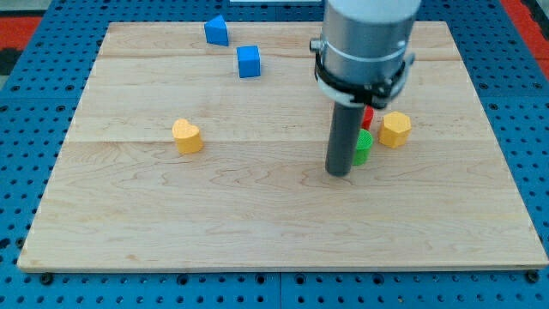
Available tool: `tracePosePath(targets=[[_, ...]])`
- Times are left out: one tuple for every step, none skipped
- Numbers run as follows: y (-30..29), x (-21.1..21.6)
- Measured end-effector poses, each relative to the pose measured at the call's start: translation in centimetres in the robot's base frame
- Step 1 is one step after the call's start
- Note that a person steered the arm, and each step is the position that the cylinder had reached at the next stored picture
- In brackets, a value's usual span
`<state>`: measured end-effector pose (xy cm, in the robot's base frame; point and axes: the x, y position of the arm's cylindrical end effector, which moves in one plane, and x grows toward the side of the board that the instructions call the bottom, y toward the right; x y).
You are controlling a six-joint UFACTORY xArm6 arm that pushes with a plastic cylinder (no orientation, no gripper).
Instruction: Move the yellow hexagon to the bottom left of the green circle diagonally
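Observation:
The yellow hexagon (395, 129) lies at the view's right of the wooden board (257, 223). The green circle (363, 148) sits just left and slightly below it, partly hidden behind my rod. A red block (367, 117) shows just above the green circle, mostly hidden by the rod. My tip (339, 173) rests on the board just to the lower left of the green circle, touching or nearly touching it.
A yellow heart-shaped block (187, 136) lies at the view's left middle. Two blue blocks stand near the top: one (216, 31) at the top left of centre, a blue cube (249, 62) below and right of it. A blue pegboard (26, 129) surrounds the board.

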<state>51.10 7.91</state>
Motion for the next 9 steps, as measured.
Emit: tracePosePath(targets=[[5.3,0.4],[11.7,-2.1],[17.6,-6.2],[17.8,-10.9],[13.9,-11.0],[9.6,-11.7],[8.4,-11.0],[9.5,-7.5],[10.3,-4.2]])
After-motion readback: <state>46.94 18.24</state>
